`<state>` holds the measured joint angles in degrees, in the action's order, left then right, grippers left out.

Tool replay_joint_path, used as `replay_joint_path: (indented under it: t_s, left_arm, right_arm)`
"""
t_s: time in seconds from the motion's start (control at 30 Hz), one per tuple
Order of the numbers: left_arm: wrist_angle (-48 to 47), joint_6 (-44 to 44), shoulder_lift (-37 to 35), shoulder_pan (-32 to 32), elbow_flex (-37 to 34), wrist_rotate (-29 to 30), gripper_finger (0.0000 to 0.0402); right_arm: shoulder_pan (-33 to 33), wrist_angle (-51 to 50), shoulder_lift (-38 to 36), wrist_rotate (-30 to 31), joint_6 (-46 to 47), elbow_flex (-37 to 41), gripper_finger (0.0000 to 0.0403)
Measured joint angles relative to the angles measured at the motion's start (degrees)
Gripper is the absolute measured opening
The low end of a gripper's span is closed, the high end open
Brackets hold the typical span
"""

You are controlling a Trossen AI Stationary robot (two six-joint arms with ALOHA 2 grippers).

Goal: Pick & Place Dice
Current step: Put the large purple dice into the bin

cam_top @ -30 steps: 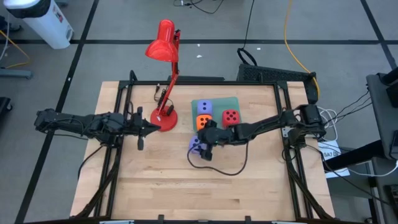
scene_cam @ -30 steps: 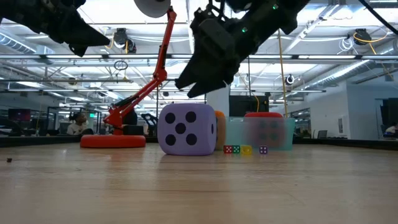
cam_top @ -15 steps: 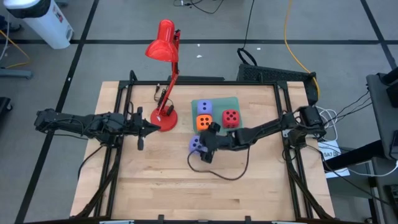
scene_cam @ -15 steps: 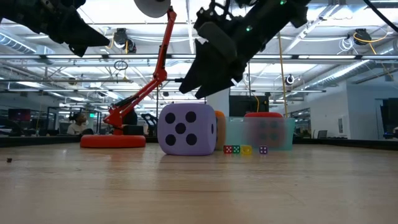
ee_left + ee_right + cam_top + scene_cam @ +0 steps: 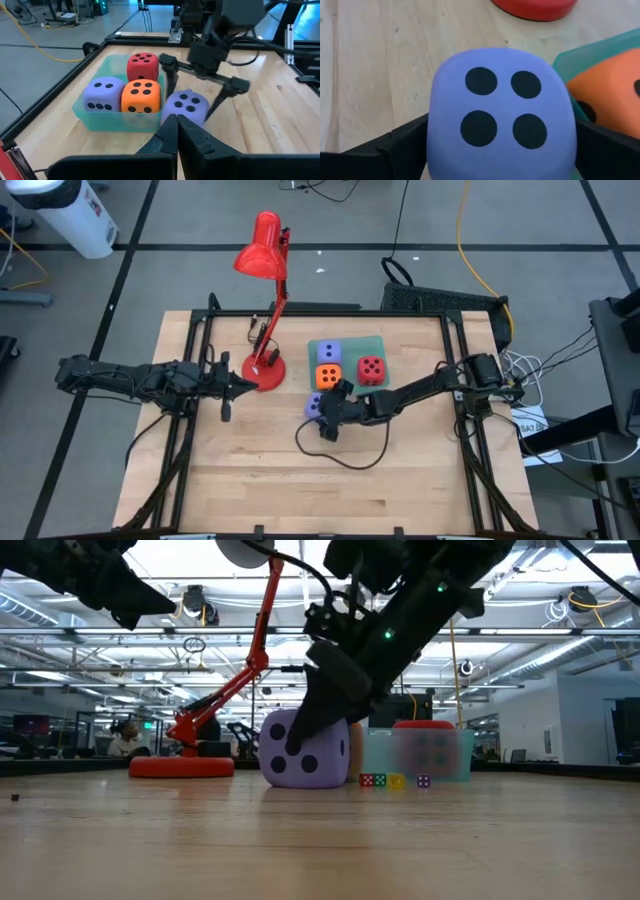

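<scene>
- The right gripper [image 5: 322,417] is low over the middle of the wooden table [image 5: 250,480], its dark fingers spread wide to either side of a lavender-blue die [image 5: 313,407], not yet pressed onto it.
- That die [image 5: 186,106] is a soft, round-cornered foam cube that rests on the bare wood just beside the near edge of the tray; four dark pips face up.
- In the right wrist view the die [image 5: 500,117] fills the space between the two black fingers [image 5: 395,145], matte and slightly domed on top.
- The tray [image 5: 87,117] is a shallow, translucent teal bin with thin walls.
- Inside it sit a second lavender-blue die [image 5: 103,93], an orange die [image 5: 142,95] and a red die [image 5: 142,65], the red one slightly apart.
- The left gripper [image 5: 228,387] hangs at the table's left side, its slim fingers together, holding nothing.
- A red desk lamp [image 5: 262,255] with a round glossy base stands left of the tray.
</scene>
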<state>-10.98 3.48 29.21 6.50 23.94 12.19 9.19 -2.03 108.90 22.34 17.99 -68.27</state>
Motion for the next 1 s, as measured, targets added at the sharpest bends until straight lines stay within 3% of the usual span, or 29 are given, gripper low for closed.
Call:
replay_joint_path:
  t_s: [0.4, 0.7, 1.0]
  left_arm:
    - [0.14, -0.53, 0.0, 0.0, 0.01, -0.15, 0.0005]
    - [-0.16, -0.54, 0.02, 0.0, 0.02, -0.2, 0.0005]
    - [-0.95, -0.88, 0.53, 0.0, 0.02, -0.25, 0.0005]
  right_arm:
    - [-0.48, 0.95, 1.16, -3.52, -1.73, -0.02, 0.0395]
    - [0.05, 8.89, 1.19, -15.31, -4.45, 0.07, 0.0394]
    - [0.64, 11.2, 1.1, -15.2, -5.9, 0.07, 0.0393]
